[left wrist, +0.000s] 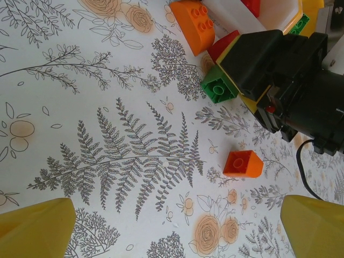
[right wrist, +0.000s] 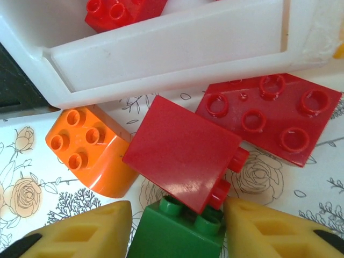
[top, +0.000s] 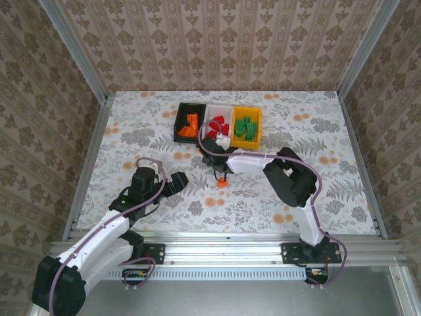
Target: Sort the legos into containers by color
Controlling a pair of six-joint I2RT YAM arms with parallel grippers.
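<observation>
Green brick [right wrist: 177,236] is found on the surface [top: 145,131], just in front of the white bin [right wrist: 161,54], packed into a tight cluster. It is flanked by the right gripper [right wrist: 177,204]. Both yellow fingers [right wrist: 80,234] are at its sides, so the gripper is read as closing on it. A tilted red brick [right wrist: 183,153] is leaned over its studded far edge, touching it. A rounded orange brick [right wrist: 88,153] is set just beside on the left, and a flat red piece [right wrist: 269,115] lies beyond on the right. The green brick's long axis cannot be told (most of it is cut off by the frame edge).

Key relation, taken from the top view: the other greens are kept in the yellow-orange bin [top: 259,125], which lies beyond and to the right of the green brick, next past the white bin. A lift clear of the leaning red brick is judged to be needed first, then a carry to the right; the red one could be dragged or tipped.

The right arm is plainly nearer. The left gripper [left wrist: 177,231] is spread wide with nothing held, well apart from the cluster. A loose orange brick [left wrist: 243,164] is seen ahead of it (likely its own job, since oranges are in the black bin [top: 179,125]).
</observation>
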